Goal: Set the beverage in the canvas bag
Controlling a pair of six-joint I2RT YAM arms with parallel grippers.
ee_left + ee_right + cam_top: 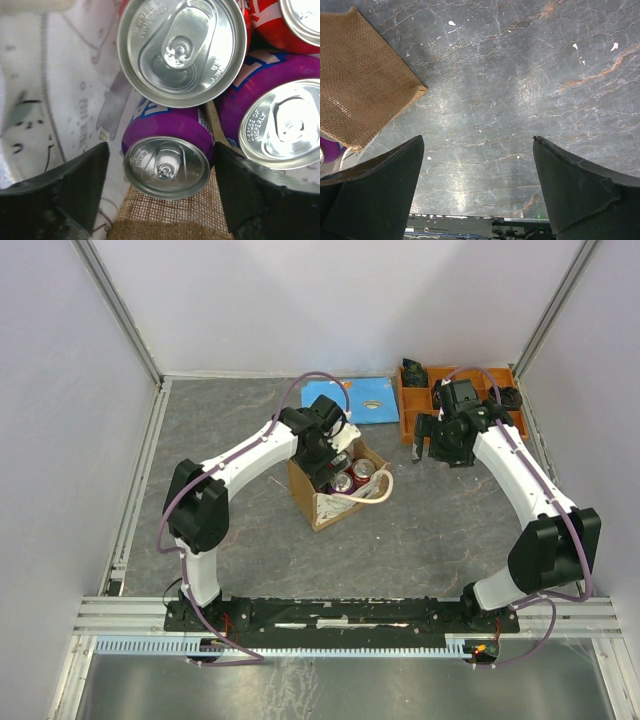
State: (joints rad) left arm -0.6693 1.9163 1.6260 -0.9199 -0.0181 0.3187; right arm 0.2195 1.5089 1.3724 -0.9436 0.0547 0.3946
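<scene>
Veined grey tabletop (520, 75), woven canvas bag (360, 75), purple can (166, 165) between spread left tool (160, 146), right tool (477, 139) spread

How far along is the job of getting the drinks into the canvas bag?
Mostly done: several cans stand in the canvas bag. In hand: the left gripper is open around a purple can inside it. The right gripper is open, empty. Left, probably: lift that left gripper out.
</scene>
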